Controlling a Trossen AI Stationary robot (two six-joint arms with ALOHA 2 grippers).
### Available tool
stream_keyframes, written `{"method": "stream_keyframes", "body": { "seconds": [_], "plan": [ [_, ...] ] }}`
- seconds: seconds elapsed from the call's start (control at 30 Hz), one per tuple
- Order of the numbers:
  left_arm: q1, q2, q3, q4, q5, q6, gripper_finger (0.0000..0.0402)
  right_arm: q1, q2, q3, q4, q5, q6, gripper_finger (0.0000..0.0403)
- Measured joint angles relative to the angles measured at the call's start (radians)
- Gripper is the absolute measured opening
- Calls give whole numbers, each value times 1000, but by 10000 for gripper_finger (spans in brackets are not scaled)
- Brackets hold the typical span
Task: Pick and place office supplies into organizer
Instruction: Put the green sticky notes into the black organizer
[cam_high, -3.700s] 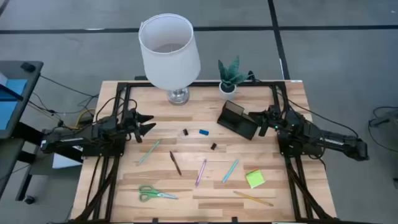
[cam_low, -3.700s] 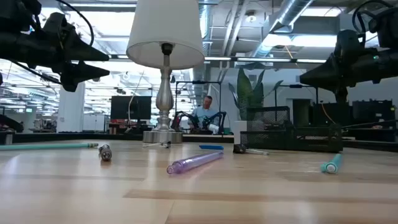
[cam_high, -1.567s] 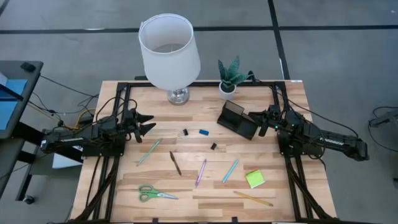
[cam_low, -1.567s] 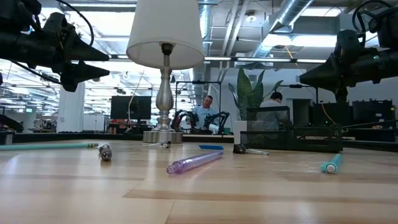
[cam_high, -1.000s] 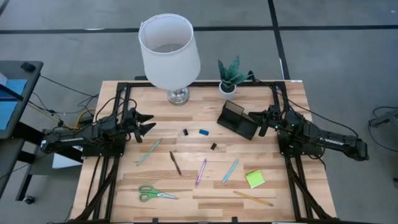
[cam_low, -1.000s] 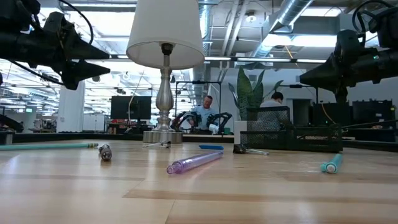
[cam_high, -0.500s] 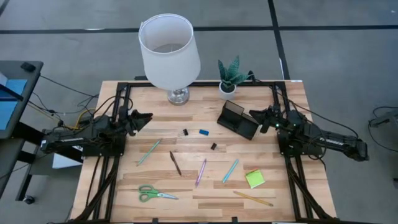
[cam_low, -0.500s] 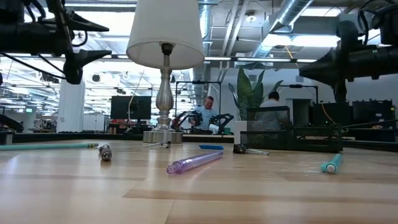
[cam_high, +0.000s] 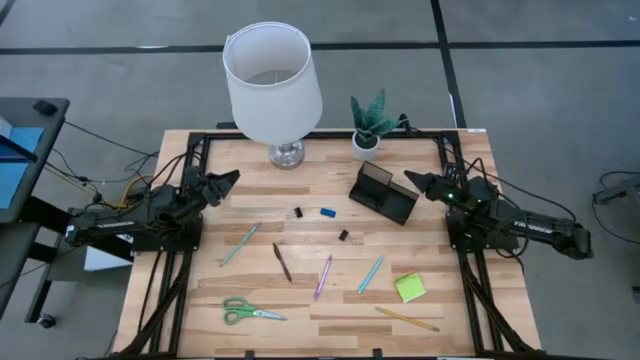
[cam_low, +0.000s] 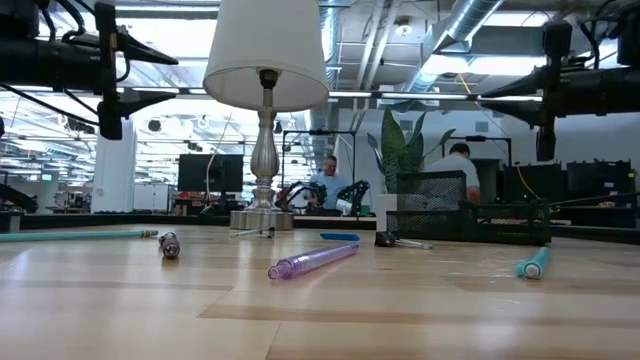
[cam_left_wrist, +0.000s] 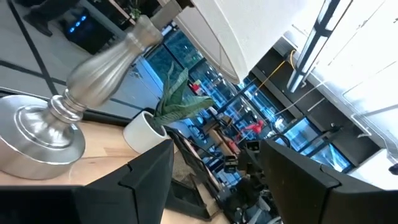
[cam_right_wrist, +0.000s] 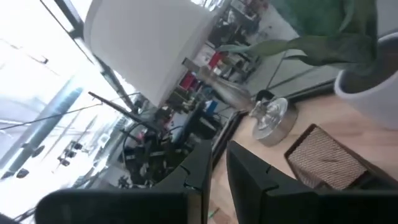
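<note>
Currently the small black mesh organizer (cam_high: 383, 193) sits right of centre on the pale wooden bench (cam_high: 470, 310), empty, just beside the right claw (cam_high: 411, 181), whose fingers stand narrow, holding nothing. Pens, green-handled scissors (cam_high: 249, 312) and lime sticky pad (cam_high: 409, 288) lie scattered nearer the front. Left claw (cam_high: 228, 178) hovers partly open near the white-shaded lamp (cam_high: 270, 85).

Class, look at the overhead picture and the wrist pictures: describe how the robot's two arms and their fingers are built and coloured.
Both arms are black, slim and jointed, with black cables looped along them. Each tapers to a left gripper and right gripper of two pointed dark fingers, angular and flat-faced up close. A small green light glows on the right arm.
</note>
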Motion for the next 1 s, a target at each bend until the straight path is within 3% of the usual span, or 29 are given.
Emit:
{"method": "stream_keyframes", "body": {
  "seconds": [0.1,0.23,0.37,0.43,0.53,0.67,0.73,0.87,1.0],
  "plan": [
    [0,0,0,-1,0,1,231,-8,0,0,51,-23,-20,44],
    [0,0,0,-1,11,1,231,-5,1,27,280,-178,-183,44],
    [0,0,0,-7,40,1,231,42,3,221,355,-312,-423,44],
    [0,0,1,-15,44,0,231,79,45,362,201,-343,-541,44],
    [0,0,1,-26,44,-13,231,144,173,608,-183,-332,-637,44],
    [0,0,1,-28,45,-24,231,233,408,877,-774,-329,-670,44],
    [0,0,1,-30,45,-24,231,280,534,979,-982,-338,-670,45],
    [0,0,1,-56,44,-25,231,388,726,1071,-1298,-380,-649,60],
    [0,0,2,-92,42,-26,231,489,911,1073,-1395,-450,-649,85]
  ]
}}
